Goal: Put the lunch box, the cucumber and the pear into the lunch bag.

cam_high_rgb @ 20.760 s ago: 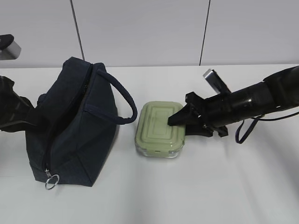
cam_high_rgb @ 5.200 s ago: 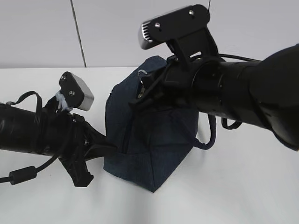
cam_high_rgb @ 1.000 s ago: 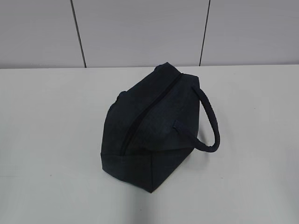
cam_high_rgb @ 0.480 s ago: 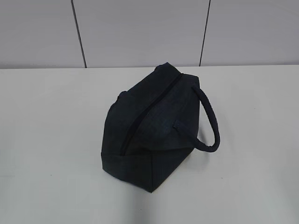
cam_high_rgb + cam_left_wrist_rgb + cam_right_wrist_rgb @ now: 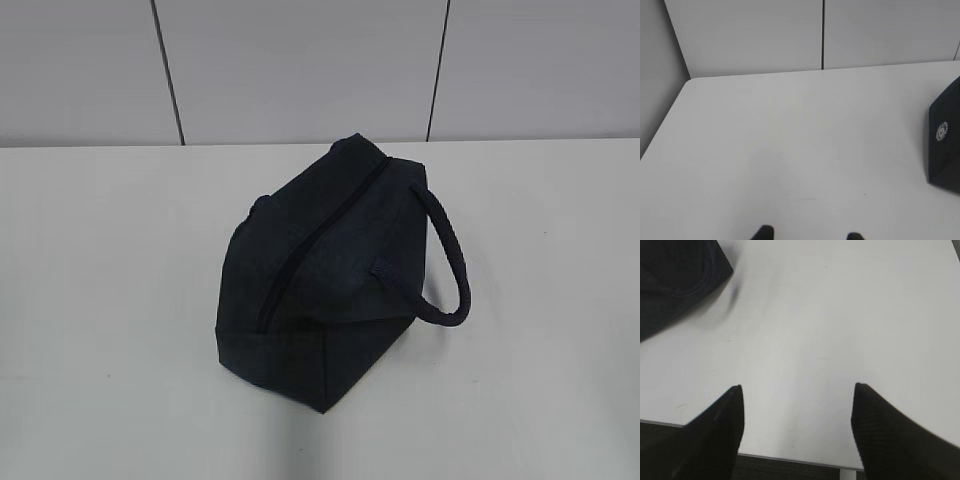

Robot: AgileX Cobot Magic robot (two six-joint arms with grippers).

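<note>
Lunch bag [image 5: 330, 275] is sitting alone on the white table [image 5: 110, 280], zipper run shut along the top, loop handle [image 5: 447, 262] flopped to its right side. From the left gripper [image 5: 810, 235] it's off to the right, showing a small round white logo [image 5: 942, 131], too tiny to read. That gripper's tips are spread, holding nothing. The right gripper [image 5: 797, 432] is wide open and empty too, bag up to its left.

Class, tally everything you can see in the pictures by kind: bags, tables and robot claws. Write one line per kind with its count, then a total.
Bags: 1, the lunch bag
Tables: 1, the white table
Claws: 2, the left claw and the right claw, both open and holding nothing
Total: 4
</note>
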